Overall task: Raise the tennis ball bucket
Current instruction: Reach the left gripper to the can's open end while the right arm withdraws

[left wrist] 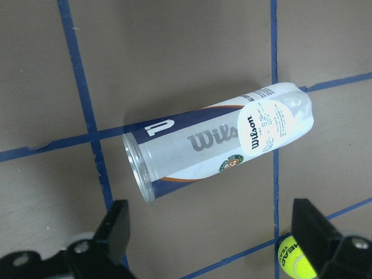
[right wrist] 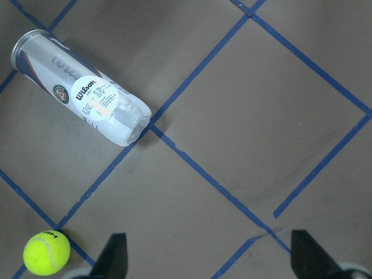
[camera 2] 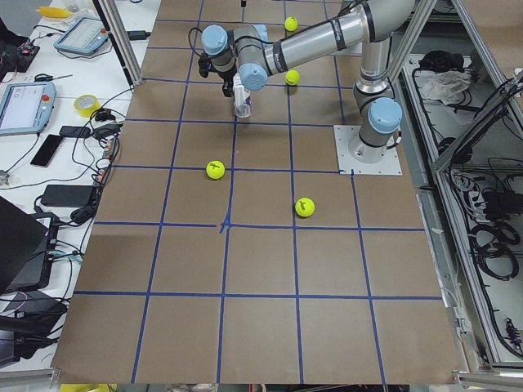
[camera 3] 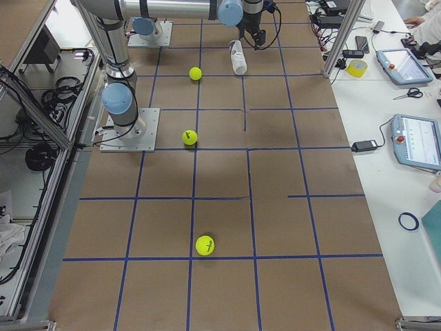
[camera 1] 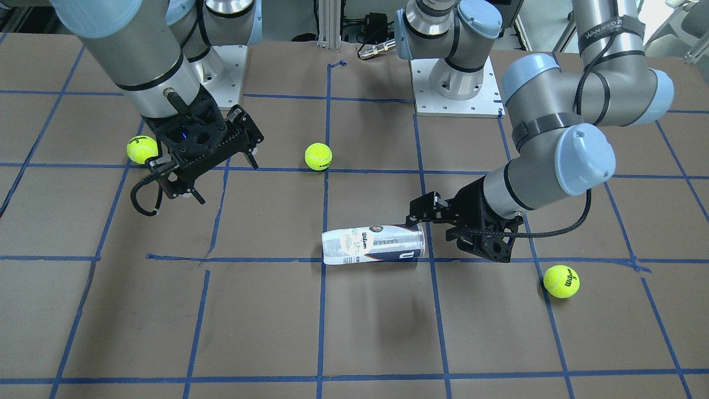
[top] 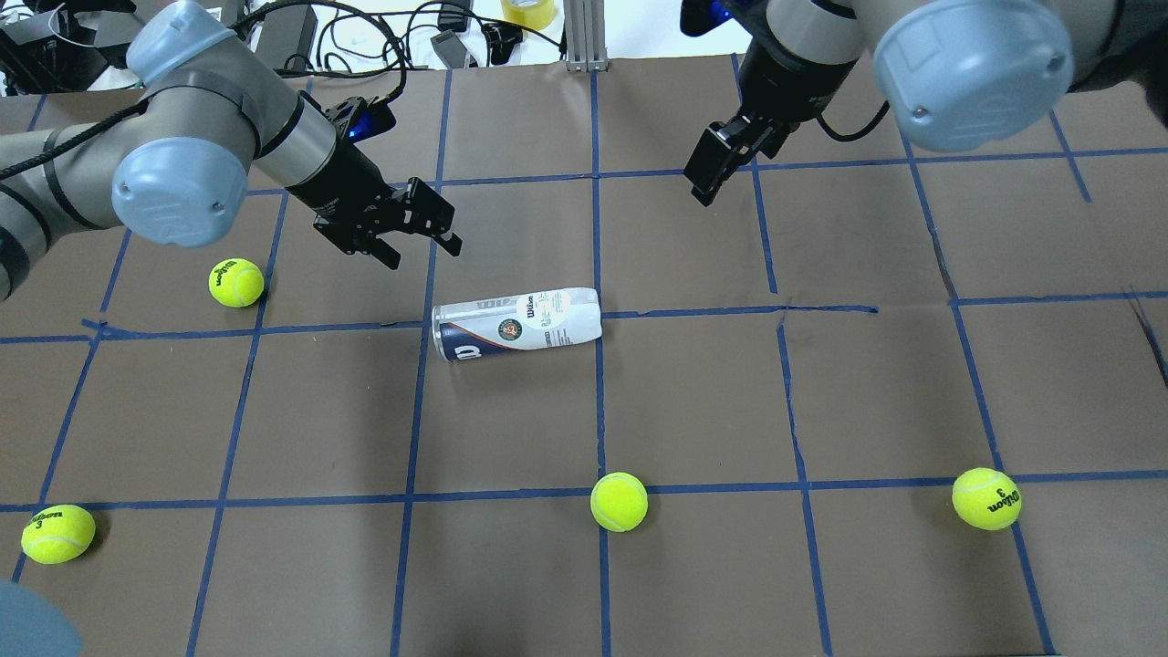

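The tennis ball bucket (top: 516, 324) is a clear tube with a white and navy Wilson label. It lies on its side near the table's middle and also shows in the front view (camera 1: 374, 244), the left wrist view (left wrist: 215, 148) and the right wrist view (right wrist: 81, 87). My left gripper (top: 427, 255) is open and empty. It hangs close to the tube's open end (camera 1: 429, 221) without touching it, and its fingers (left wrist: 116, 232) stand wide apart below the tube in the wrist view. My right gripper (top: 712, 178) is open and empty, well away from the tube (camera 1: 224, 180).
Several yellow-green tennis balls lie loose on the brown table with its blue tape grid: one beside the left arm (top: 236, 282), one at the near left (top: 57, 533), one at the near middle (top: 619, 501) and one at the near right (top: 985, 498).
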